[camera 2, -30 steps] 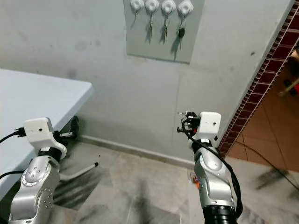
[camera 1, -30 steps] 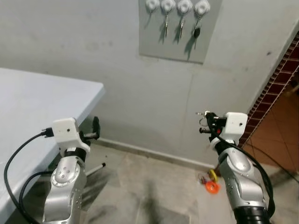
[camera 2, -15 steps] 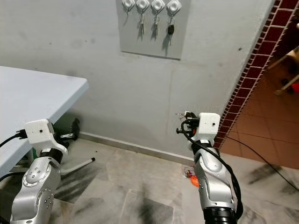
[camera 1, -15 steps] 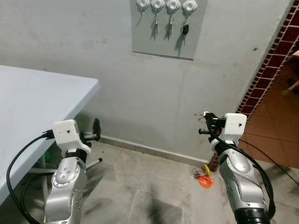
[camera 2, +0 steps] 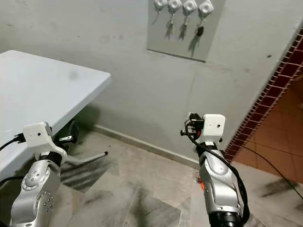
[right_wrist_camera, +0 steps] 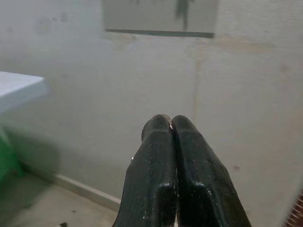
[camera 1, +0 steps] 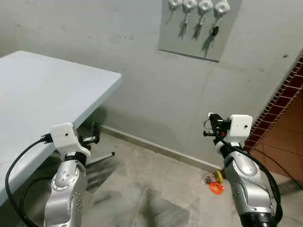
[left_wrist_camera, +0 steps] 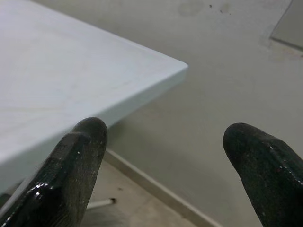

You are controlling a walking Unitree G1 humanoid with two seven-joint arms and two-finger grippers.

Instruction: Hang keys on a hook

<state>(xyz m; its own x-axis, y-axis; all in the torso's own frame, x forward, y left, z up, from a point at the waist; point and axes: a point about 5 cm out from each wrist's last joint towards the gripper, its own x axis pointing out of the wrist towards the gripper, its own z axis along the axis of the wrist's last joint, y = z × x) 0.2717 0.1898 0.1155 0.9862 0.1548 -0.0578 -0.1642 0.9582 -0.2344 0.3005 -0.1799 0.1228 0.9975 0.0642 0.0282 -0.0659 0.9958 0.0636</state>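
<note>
While your view has swung so the hooks sit at one o'clock, the right claw stays clenched on keys; left claw released.

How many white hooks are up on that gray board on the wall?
4, in one row along the top of the gray board: first hook, second hook, third hook, fourth hook. The picture's top edge cuts them partly off.

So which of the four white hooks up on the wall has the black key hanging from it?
The hook farthest to the robot's right on the grey board. A dark black key dangles below it, while the two middle hooks hold paler, silvery keys.
</note>
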